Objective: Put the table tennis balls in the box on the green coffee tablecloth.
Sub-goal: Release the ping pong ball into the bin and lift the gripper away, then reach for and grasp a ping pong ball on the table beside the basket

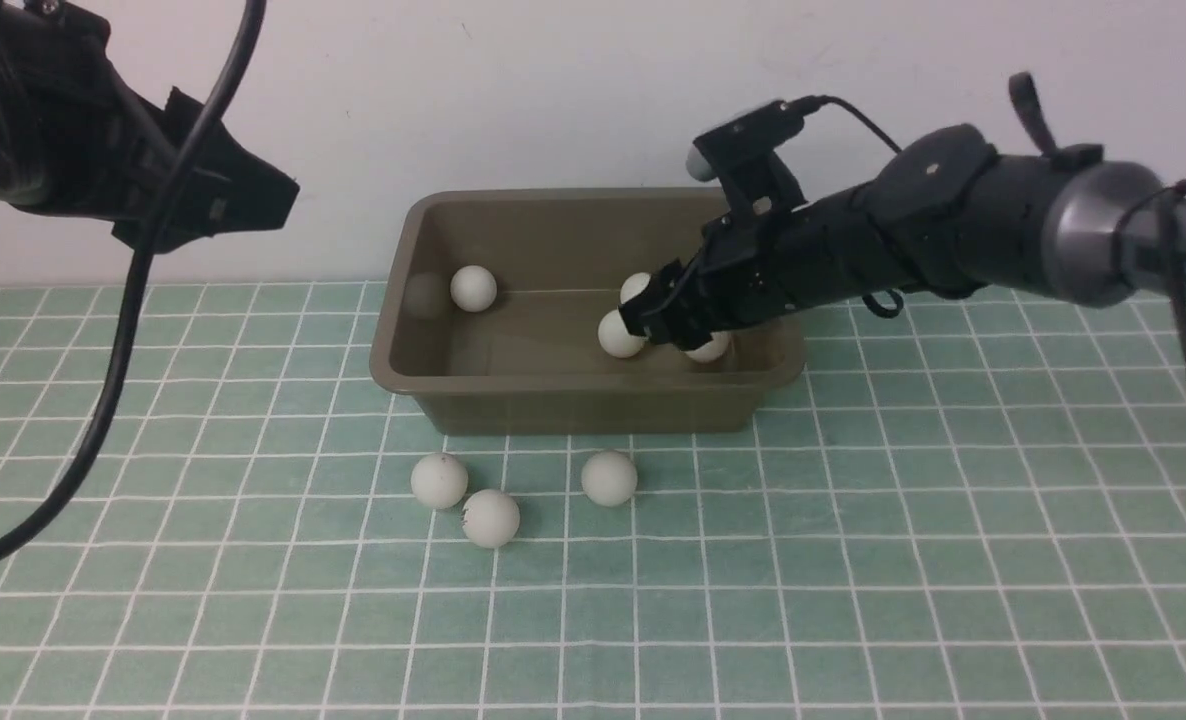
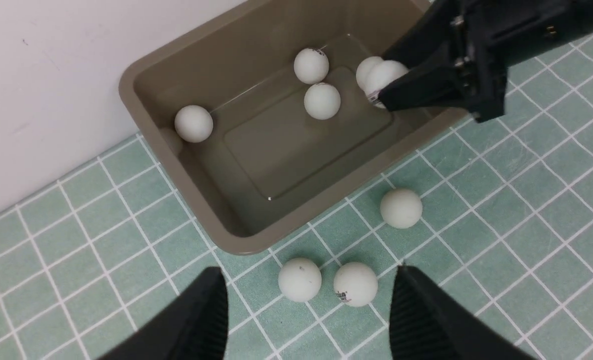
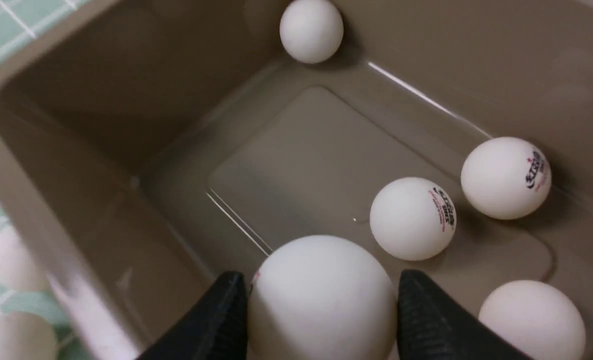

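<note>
Right tool (image 3: pixel 319 275) grips one table tennis ball (image 3: pixel 321 305) over the box (image 1: pixel 573 405). Left tool (image 2: pixel 306 270) stands open, raised left of the box.

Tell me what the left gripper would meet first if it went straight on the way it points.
The box on the green tablecloth and two table tennis balls near it show ahead of the open fingers of the left gripper. Which comes first is unclear; depth is hard to judge.
</note>
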### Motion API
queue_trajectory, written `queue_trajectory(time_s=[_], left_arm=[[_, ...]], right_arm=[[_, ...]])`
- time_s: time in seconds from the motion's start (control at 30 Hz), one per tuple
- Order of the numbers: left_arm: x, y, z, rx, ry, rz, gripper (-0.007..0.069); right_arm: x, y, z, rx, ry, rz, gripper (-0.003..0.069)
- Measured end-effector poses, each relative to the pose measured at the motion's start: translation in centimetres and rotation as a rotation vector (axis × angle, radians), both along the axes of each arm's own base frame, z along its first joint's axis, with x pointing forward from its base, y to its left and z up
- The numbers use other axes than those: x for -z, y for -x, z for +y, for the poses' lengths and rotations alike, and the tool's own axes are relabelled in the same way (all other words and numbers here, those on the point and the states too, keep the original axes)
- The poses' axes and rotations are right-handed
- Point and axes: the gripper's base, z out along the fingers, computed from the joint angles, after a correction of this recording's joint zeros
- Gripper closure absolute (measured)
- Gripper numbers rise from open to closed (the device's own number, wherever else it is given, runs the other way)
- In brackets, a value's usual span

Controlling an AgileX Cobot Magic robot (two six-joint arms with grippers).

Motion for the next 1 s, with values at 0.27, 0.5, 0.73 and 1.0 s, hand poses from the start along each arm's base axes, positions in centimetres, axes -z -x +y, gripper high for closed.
queue_trajectory(time_s=[0.27, 0.5, 0.73, 1.0], left_arm=[[0.2, 0.3, -0.1, 0.017, -0.006, 0.035, 0.023], [0.3, 0.3, -0.1, 0.019, -0.008, 0.039, 0.023], [0.4, 0.5, -0.1, 0.034, -0.015, 0.069, 0.023], [2.4, 1.7, -0.3, 0.099, -0.036, 0.243, 0.023]], right_arm=[[1.5, -1.0, -0.1, 0.017, 0.044, -0.027, 0.0195], [-3.2, -0.7, -1.8, 0.025, 0.032, -0.131, 0.0113], [-14.6, 3.0, -7.5, 0.044, -0.041, -0.292, 0.0123], [-20.6, 8.5, -9.3, -0.04, -0.036, -0.344, 0.0146]])
